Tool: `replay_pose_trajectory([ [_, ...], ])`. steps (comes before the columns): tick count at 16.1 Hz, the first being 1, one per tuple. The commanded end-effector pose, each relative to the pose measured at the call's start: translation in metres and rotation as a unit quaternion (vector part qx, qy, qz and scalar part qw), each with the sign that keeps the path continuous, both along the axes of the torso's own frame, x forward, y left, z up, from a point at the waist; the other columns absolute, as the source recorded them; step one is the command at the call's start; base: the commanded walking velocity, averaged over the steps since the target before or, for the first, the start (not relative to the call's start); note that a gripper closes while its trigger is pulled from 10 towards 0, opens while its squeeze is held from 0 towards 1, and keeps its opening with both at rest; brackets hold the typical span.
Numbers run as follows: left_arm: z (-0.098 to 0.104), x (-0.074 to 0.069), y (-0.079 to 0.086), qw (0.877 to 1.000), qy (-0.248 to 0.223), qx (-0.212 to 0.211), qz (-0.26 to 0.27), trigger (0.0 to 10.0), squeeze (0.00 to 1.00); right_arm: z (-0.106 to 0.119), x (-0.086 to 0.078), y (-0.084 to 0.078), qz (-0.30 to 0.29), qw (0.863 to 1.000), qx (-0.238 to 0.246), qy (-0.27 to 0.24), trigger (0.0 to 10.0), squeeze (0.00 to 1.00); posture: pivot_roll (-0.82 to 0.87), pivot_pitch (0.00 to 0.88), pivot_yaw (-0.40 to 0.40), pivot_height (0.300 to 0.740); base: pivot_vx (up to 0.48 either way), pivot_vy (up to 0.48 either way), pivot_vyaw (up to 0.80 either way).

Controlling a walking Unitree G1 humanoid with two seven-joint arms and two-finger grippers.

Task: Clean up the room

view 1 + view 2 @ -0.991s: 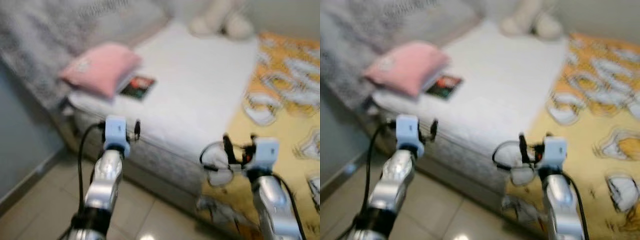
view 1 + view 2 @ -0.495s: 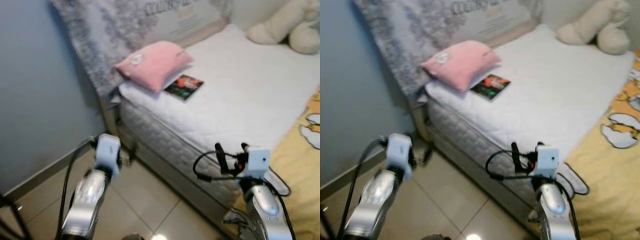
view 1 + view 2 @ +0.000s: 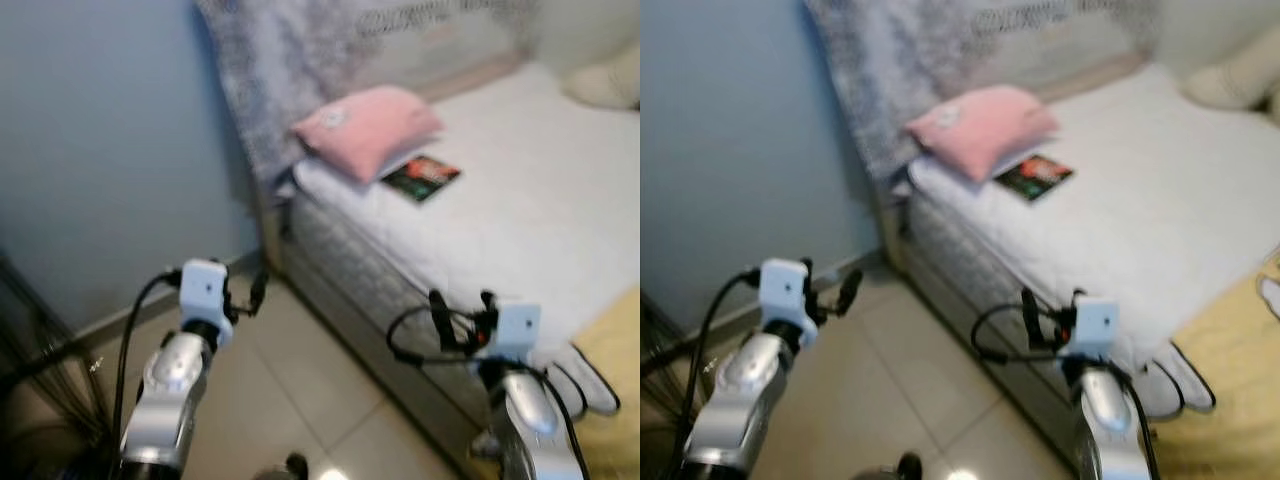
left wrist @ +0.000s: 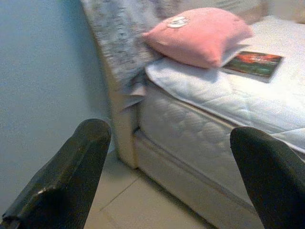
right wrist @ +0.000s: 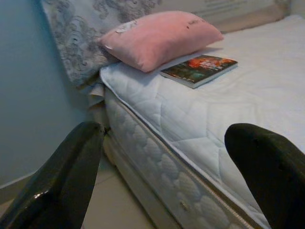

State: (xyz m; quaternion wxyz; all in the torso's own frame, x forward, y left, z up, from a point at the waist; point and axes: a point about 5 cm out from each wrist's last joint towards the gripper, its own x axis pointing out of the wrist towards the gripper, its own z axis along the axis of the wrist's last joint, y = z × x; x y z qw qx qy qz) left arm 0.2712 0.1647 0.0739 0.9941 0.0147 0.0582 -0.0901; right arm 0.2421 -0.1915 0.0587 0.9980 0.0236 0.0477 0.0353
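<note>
Head views blurred; cream plush toy (image 3: pixel 1238 80) at far end of bed cut off by frame edge, shape unclear. White quilted mattress (image 5: pixel 228 114) runs along blue-grey wall (image 3: pixel 110 150); grey lace-patterned blanket (image 5: pixel 78 33) drapes over headboard corner. Pink square cushion (image 5: pixel 159 38) lies near mattress head, dark paperback book (image 5: pixel 199 69) just beside it. Yellow patterned blanket (image 3: pixel 1230 390) hangs off near edge. Beige tiled floor (image 3: pixel 300 400) open between wall and bed. Left gripper (image 4: pixel 167 176) over floor, fingers wide apart, empty. Right gripper (image 5: pixel 167 181) near mattress side, fingers spread, empty.

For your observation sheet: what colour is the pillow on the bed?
Pink; the pillow shows best in the right wrist view.
</note>
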Motion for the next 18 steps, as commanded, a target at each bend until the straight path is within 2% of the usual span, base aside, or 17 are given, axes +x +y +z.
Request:
replay_pose_trajectory([
  [1,-0.001,0.001,-0.003,1.000,0.004,0.004,0.000,10.0,0.00,-0.001,0.001,-0.005,-0.007,1.000,0.001,0.002,10.0,0.00,-0.08,0.000,0.036,0.740,0.000,-0.450,0.45],
  [3,-0.002,0.003,-0.003,1.000,0.007,0.022,0.009,10.0,0.00,0.002,0.005,-0.006,-0.007,1.000,0.004,-0.003,10.0,0.00,-0.07,0.000,0.033,0.740,0.000,-0.429,0.46],
  [8,-0.007,0.009,0.001,0.998,0.014,0.048,0.047,10.0,0.00,0.004,0.004,-0.002,0.008,1.000,-0.005,-0.009,10.0,0.00,-0.07,0.000,0.024,0.740,0.000,0.000,0.45],
  [12,-0.009,0.008,-0.003,0.998,0.015,0.055,0.039,10.0,0.00,0.003,0.003,-0.002,0.014,1.000,-0.005,-0.005,10.0,0.00,-0.06,0.000,0.026,0.740,0.000,0.000,0.46],
  [15,-0.002,0.018,-0.012,0.998,-0.002,0.050,0.029,10.0,0.00,0.008,0.012,-0.002,0.023,1.000,-0.010,-0.013,10.0,0.02,-0.06,0.000,0.016,0.740,0.000,0.000,0.46],
  [18,-0.003,0.016,-0.012,0.999,0.011,0.033,0.042,10.0,0.00,0.005,0.011,0.002,0.037,0.999,-0.009,-0.007,10.0,0.03,-0.06,0.000,0.010,0.740,0.310,0.000,0.47],
])
